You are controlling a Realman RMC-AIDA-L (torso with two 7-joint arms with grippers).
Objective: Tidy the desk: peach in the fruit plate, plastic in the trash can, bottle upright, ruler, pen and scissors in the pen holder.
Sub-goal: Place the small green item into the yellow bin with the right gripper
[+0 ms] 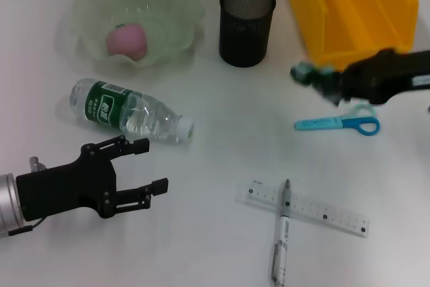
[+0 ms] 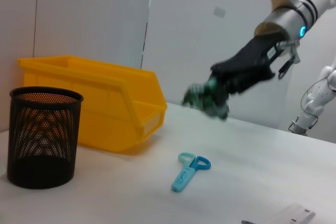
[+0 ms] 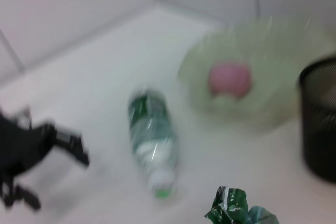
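Plastic (image 1: 310,73): crumpled green scrap, pinched in the right hand (image 1: 316,77), right of frame, above the table (image 1: 215,152) beside the yellow bin (image 1: 349,11); grip detail looks blurred.
Peach (image 1: 126,39): in the plate (image 1: 168,11), upper left.
Bottle (image 1: 131,111): lying on its side, left of centre.
Holder (image 1: 246,23): top centre.
Scissors (image 1: 339,124): flat, under the right arm.
Pen (image 1: 282,230): lies across the ruler (image 1: 306,208), lower centre.
Left hand (image 1: 151,165): spread, lower left, just below the bottle.

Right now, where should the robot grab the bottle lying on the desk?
Probably around the labelled middle of the bottle, coming from above with fingers across its width. It lies on its side, cap toward the ruler, and the open left gripper is nearest.
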